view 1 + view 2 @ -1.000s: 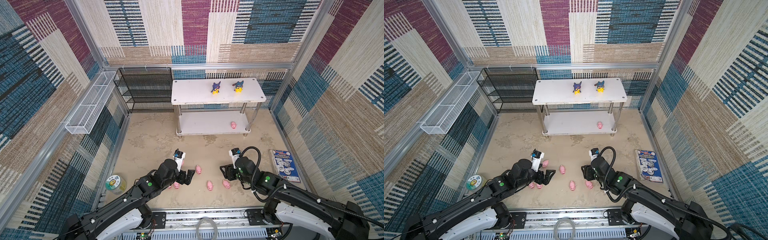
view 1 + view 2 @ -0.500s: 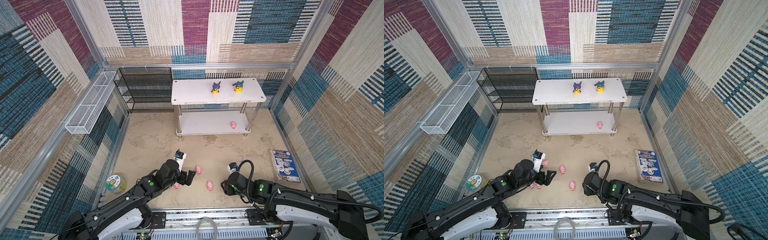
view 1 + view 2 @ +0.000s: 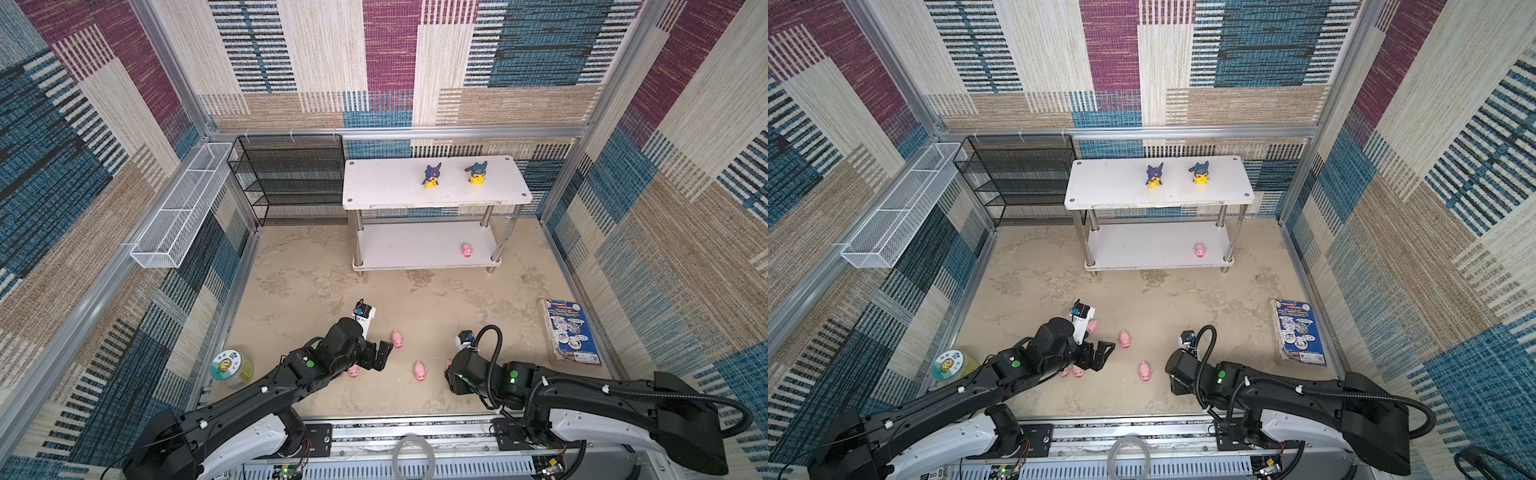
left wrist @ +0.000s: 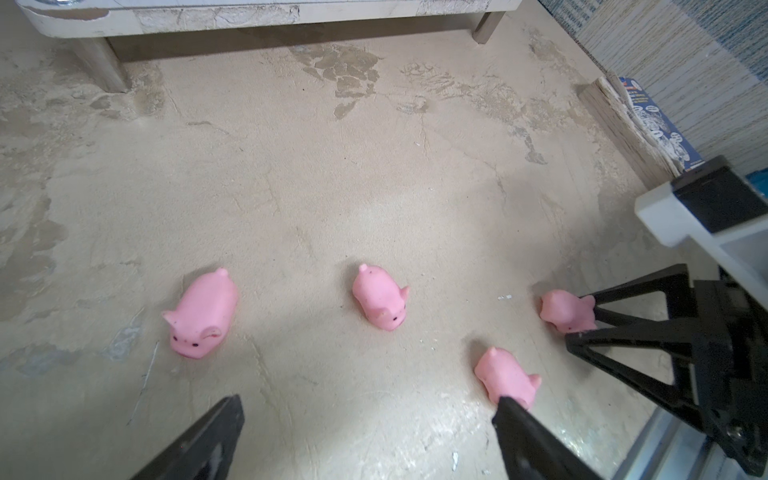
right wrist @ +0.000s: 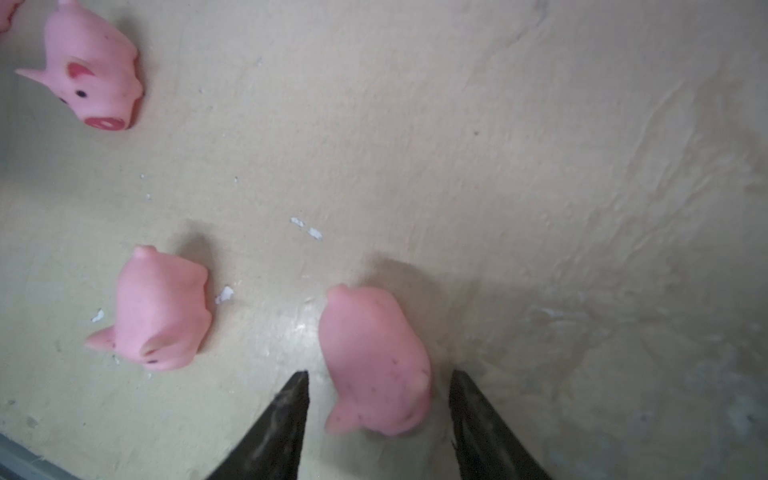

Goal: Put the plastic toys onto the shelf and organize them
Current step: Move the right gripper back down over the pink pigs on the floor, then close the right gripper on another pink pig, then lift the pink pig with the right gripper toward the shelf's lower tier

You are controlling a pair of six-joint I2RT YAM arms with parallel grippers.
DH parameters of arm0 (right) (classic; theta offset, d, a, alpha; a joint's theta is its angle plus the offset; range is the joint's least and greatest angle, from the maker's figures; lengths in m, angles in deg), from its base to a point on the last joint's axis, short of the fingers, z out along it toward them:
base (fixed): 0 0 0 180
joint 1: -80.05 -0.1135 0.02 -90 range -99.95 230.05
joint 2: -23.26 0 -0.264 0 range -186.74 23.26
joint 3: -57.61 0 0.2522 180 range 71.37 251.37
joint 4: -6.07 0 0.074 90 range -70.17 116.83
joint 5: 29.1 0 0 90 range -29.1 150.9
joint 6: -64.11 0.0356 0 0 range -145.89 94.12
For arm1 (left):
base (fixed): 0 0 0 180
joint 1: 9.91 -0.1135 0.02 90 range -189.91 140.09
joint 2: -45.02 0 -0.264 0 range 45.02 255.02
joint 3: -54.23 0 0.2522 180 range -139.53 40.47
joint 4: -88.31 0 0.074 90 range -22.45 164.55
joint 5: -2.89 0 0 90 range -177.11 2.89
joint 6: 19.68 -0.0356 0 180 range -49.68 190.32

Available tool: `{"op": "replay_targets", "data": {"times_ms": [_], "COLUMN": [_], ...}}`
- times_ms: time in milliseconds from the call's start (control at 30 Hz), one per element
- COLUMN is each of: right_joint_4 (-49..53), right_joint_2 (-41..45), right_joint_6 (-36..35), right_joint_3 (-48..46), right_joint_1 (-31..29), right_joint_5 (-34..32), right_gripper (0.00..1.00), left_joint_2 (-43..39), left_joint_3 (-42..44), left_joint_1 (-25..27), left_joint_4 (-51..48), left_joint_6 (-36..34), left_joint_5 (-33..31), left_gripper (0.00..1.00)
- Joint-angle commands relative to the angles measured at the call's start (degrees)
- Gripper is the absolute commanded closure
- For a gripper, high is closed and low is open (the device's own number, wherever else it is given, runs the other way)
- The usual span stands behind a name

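Note:
The white shelf [image 3: 386,183] stands at the back. Two hooded yellow figurines [image 3: 431,176] [image 3: 477,173] are on its top tier and one pink pig [image 3: 467,250] on the lower tier. Several more pigs lie on the floor near the front. In the right wrist view my right gripper [image 5: 380,374] is open, its fingers either side of a pig [image 5: 374,332] with a gap on each side. My left gripper [image 4: 369,401] hangs wide open over bare floor, one fingertip just beside another pig [image 4: 508,377]. Two pigs [image 4: 202,313] [image 4: 380,297] lie ahead of it.
A green-lidded jar [image 3: 231,368] stands at the front left by the wall. A blue printed booklet [image 3: 569,330] lies at the right wall. A black mesh rack [image 3: 291,178] sits left of the shelf, and a white wire basket [image 3: 178,208] hangs on the left wall.
My right arm has drawn back toward the front edge and come down over a floor pig, with its jaws narrowing. The left arm has barely shifted and stays wide open.

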Motion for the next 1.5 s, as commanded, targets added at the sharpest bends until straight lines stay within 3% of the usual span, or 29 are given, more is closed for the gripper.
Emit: {"op": "replay_targets", "data": {"times_ms": [0,300,633,1000,1467], "right_joint_4": [-3.6,-4.1,-7.8,-14.9,-16.3], "right_joint_2": [-3.1,-7.1,-10.4,-20.2,-25.0], "right_joint_6": [-1.4,-2.6,-6.7,-13.8,-20.4], "right_joint_3": [1.1,3.0,4.3,8.9,14.0], "right_joint_1": [-0.1,0.2,7.6,19.0,22.3], "right_joint_5": [-0.5,-1.6,-1.6,-0.2,0.3], "right_gripper": [0.50,0.69,0.73,0.69,0.47], "left_joint_2": [-0.1,0.0,0.0,0.7,3.5], "left_joint_3": [-0.3,-0.6,-1.4,-2.8,-4.8], "left_joint_1": [0.1,0.0,0.1,0.0,0.0], "left_joint_4": [1.6,1.0,-0.4,-1.0,-1.4], "left_joint_6": [-1.0,-1.7,-2.7,-4.0,-5.3], "left_joint_5": [0.0,-0.6,-1.4,-2.5,-3.3], "left_gripper": [0.00,0.00,0.00,0.00,0.00]}}
